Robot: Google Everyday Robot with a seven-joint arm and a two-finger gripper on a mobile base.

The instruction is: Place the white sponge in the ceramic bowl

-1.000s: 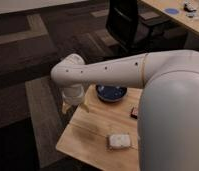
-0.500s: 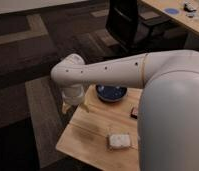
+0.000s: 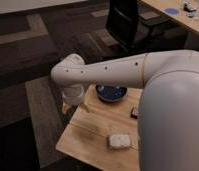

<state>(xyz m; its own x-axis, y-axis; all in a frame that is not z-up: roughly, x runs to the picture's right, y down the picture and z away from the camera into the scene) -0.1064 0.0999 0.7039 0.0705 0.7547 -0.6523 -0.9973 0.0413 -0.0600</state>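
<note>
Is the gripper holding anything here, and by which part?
Nothing seen in it: the gripper hangs by the table edge, the sponge lying free on the table.

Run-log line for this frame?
gripper: at table edge, beside ceramic bowl | white sponge: lying on table, apart from gripper and bowl | task: sponge not yet in bowl

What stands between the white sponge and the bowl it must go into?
Nothing visible: only bare table lies between the sponge and the bowl. The gripper hangs at the table's edge, beside the bowl.
</note>
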